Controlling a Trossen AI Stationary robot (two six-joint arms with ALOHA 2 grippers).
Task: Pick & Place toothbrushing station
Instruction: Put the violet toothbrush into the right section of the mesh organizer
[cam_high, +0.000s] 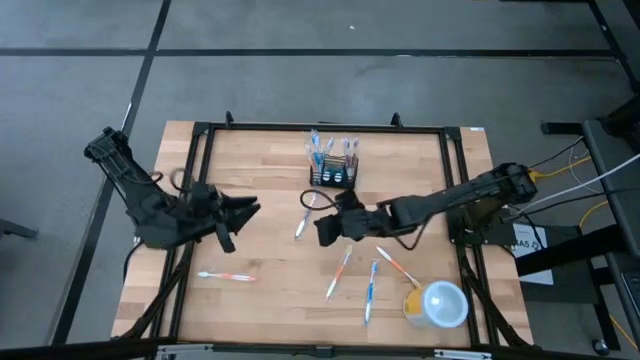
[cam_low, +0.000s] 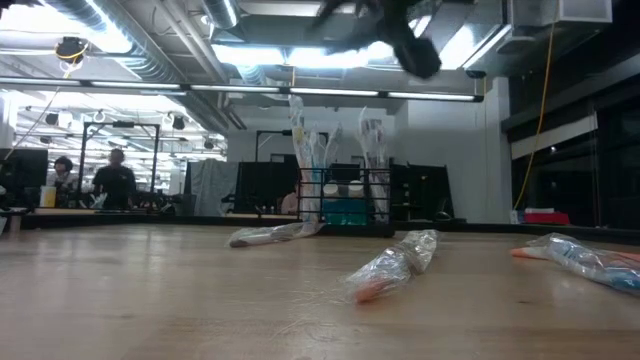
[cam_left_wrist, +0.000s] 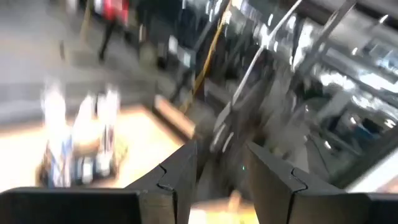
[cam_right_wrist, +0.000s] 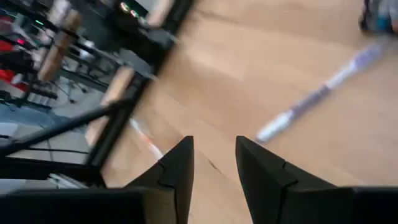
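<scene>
High view has the right gripper (cam_high: 327, 232) mid-frame over the wooden surface (cam_high: 270, 300), jaws part open and empty, just beside a wrapped toothbrush (cam_high: 301, 226). The black mesh toothbrushing station (cam_high: 332, 172) sits upper centre, already bristling with brushes. I'd come down square on the handle since that crinkly wrap looks slippery. Left gripper (cam_high: 242, 212) is moving fast at left, jaws part open, empty.

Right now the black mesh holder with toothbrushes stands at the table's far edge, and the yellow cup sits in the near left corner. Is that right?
Not quite. The black mesh holder does stand at the far edge, but the yellow cup sits in the near right corner, as the high view shows.
</scene>
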